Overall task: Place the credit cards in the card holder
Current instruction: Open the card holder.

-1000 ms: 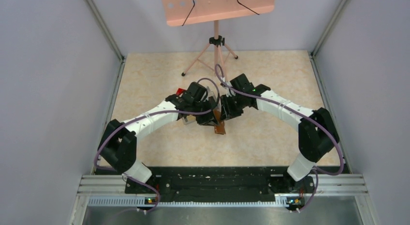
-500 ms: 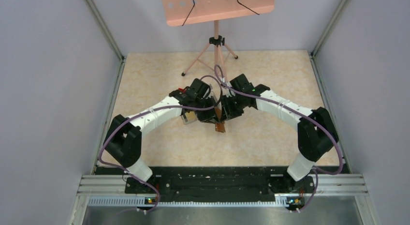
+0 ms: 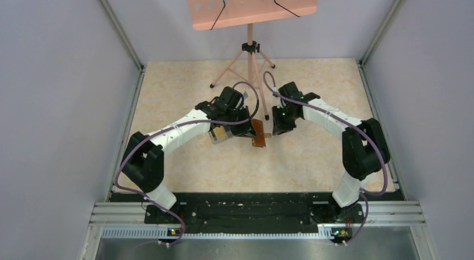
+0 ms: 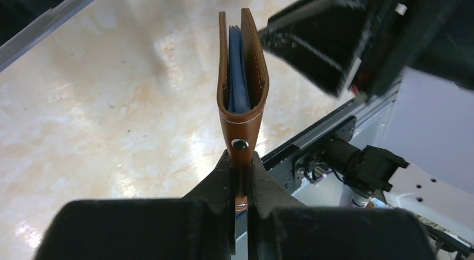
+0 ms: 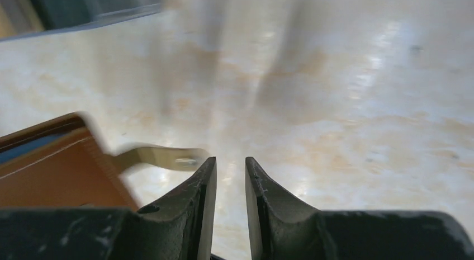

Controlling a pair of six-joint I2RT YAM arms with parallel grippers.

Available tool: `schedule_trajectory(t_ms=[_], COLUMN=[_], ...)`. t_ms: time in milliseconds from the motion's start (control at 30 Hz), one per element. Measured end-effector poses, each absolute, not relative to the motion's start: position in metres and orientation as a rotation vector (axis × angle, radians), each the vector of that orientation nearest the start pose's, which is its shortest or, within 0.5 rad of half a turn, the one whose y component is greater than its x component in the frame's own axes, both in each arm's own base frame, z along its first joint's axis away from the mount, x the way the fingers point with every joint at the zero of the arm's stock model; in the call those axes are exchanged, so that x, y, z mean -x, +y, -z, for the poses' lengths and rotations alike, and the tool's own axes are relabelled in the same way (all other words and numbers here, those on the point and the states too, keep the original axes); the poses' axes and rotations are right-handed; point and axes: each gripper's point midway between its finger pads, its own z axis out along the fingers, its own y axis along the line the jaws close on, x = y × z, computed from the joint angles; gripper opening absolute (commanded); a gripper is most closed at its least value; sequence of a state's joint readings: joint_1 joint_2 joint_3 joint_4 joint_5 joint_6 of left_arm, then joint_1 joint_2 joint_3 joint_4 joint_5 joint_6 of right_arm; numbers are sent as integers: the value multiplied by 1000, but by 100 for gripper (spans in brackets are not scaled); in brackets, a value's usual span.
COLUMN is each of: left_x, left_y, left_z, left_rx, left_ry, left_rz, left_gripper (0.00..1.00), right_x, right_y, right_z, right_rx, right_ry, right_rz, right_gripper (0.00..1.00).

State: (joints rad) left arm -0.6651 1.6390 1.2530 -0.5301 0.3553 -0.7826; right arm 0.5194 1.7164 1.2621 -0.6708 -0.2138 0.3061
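Above the beige marbled table (image 3: 184,86) we see our left gripper (image 4: 240,162) pinching the wallet (image 4: 246,123) edge-on, a blue card (image 4: 239,75) already inside, while our right gripper (image 5: 230,170), at the wallet's three o'clock, stands slightly parted and empty, so more cards probably remain.

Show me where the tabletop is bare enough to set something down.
Bare table runs along the near side, between the arm bases and the card holder, and in both far corners beside the music stand. Centre is crowded: left fingers pinch the holder, clear box beside them, right fingers close.
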Motion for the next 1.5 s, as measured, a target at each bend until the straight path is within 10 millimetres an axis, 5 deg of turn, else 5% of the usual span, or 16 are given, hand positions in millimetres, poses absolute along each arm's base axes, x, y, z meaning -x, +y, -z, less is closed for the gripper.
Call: schedule_trajectory(t_ms=[100, 200, 400, 600, 700, 867, 1133, 1300, 1367, 1400, 1500], left_x=[-269, -277, -293, -302, -303, -305, -306, -307, -307, -308, -308], left_y=[-324, -326, -323, -316, -317, -320, -318, -316, -316, -316, -316], left_z=[-152, -159, -153, -149, -153, -160, -160, -160, -160, -160, -160], left_rx=[-19, -17, 19, 55, 47, 29, 13, 12, 12, 13, 5], left_ry=[2680, 2658, 2657, 2667, 2655, 2636, 2631, 2629, 2628, 2628, 2625], left_rz=[1034, 1074, 1118, 1139, 1159, 1188, 1187, 1184, 1184, 1184, 1181], left_gripper=[0, 0, 0, 0, 0, 0, 0, 0, 0, 4, 54], right_x=[-310, -313, -306, -302, -306, -320, -337, -338, -339, -340, -339], right_y=[192, 179, 186, 212, 226, 241, 239, 243, 247, 249, 252], right_z=[-73, -71, -83, -128, -141, -139, -108, -106, -109, -110, -114], right_rx=[251, 226, 268, 336, 363, 361, 308, 310, 319, 323, 339], right_ry=[2797, 2811, 2798, 2673, 2620, 2620, 2700, 2697, 2679, 2671, 2655], right_rz=[-427, -390, -492, -759, -854, -907, -823, -848, -880, -894, -926], right_gripper=[29, 41, 71, 77, 69, 38, 30, 0, 0, 0, 0])
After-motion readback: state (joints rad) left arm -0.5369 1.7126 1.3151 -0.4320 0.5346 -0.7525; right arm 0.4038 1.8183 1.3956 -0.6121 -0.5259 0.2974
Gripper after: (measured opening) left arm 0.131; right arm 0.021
